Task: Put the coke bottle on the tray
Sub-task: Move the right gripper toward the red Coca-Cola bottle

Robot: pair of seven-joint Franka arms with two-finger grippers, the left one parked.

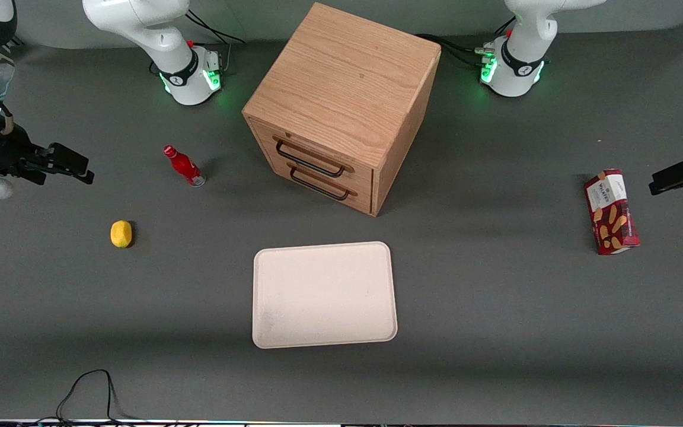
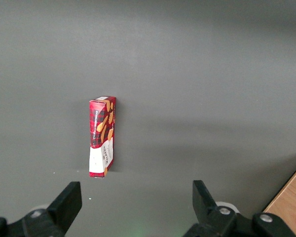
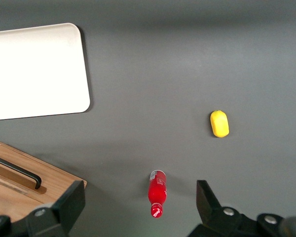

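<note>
The coke bottle (image 1: 183, 166) (image 3: 157, 192), small and glossy red with a red cap, stands upright on the grey table beside the wooden cabinet, toward the working arm's end. The cream-white tray (image 1: 324, 293) (image 3: 34, 69) lies flat with nothing on it, nearer to the front camera than the cabinet. My gripper (image 1: 80, 169) (image 3: 139, 202) hangs high above the table near the working arm's end, open wide and holding nothing. In the right wrist view the bottle shows far below, between the two black fingers (image 3: 71, 205) and apart from both.
A wooden two-drawer cabinet (image 1: 341, 107) (image 3: 24, 182) stands mid-table, its drawers shut. A yellow lemon (image 1: 121, 233) (image 3: 219, 123) lies nearer to the front camera than the bottle. A red biscuit box (image 1: 611, 210) (image 2: 102, 136) lies toward the parked arm's end.
</note>
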